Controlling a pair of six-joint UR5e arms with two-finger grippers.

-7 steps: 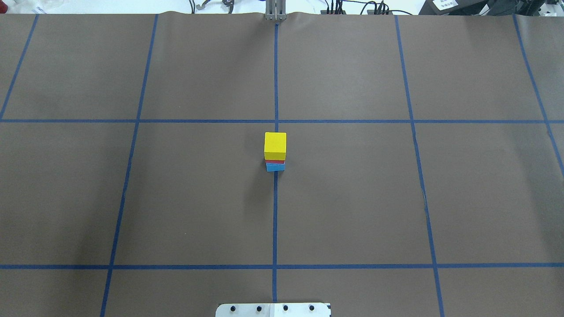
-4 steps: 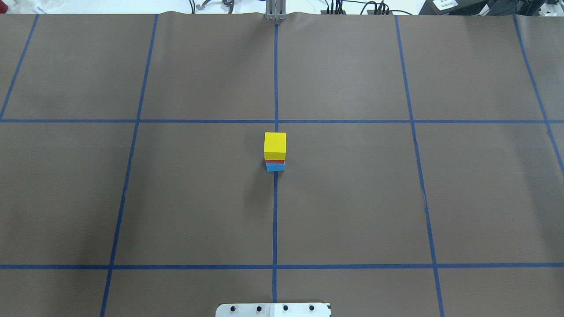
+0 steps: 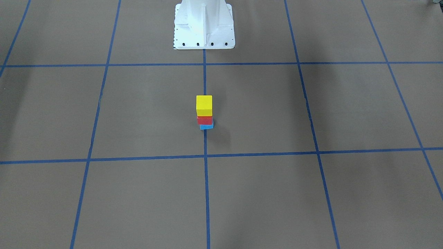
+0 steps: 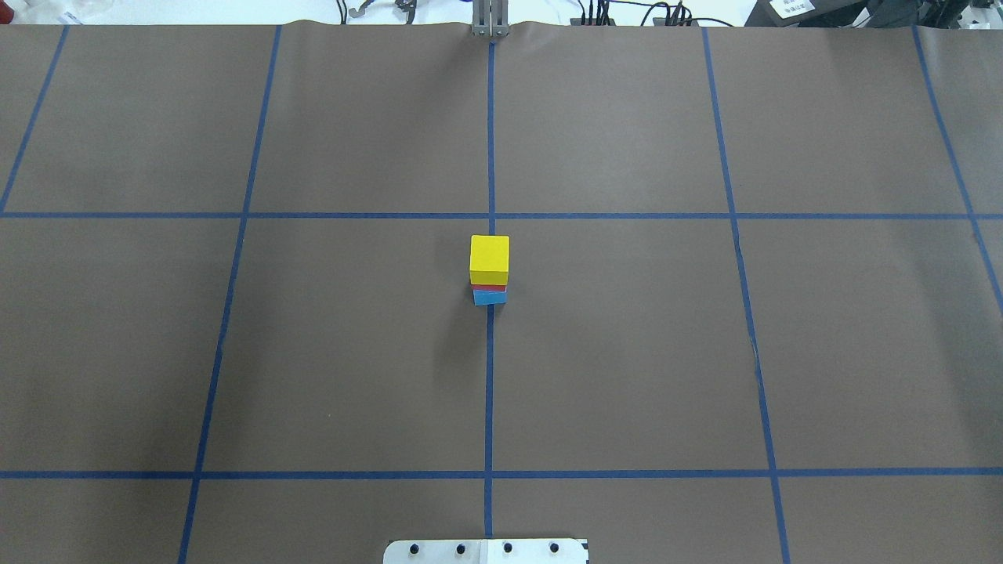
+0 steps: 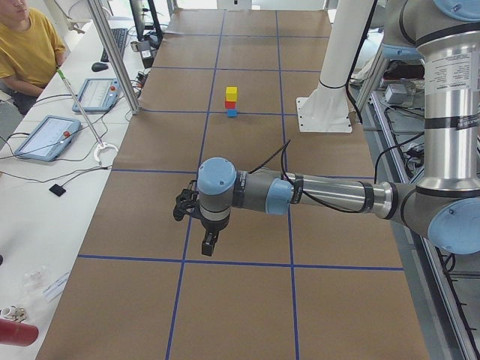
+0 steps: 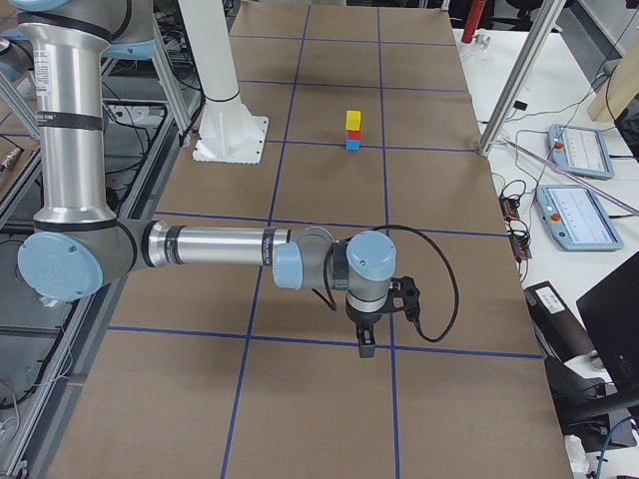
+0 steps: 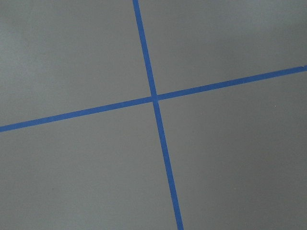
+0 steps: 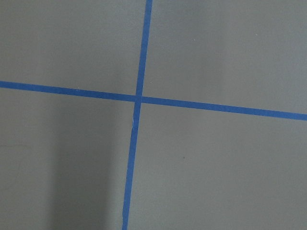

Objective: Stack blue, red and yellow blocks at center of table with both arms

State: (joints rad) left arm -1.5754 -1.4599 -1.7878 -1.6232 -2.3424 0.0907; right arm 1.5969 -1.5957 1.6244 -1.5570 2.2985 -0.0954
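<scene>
Left gripper (image 5: 209, 243) and right gripper (image 6: 366, 342) hang over the table (image 4: 627, 352), open or closed you cannot tell; well apart from both, between them, the yellow block (image 4: 489, 257) tops the red block (image 3: 204, 120) on the blue block (image 4: 490, 298); nothing has shifted lately, so your stack looks finished.

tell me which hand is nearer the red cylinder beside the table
Left. The left hand and the red cylinder share one end of the table; the right hand is over the opposite end.

light: bright, even | shadows: soft bands on table (image 4: 313, 352) | focus: sharp throughout
</scene>
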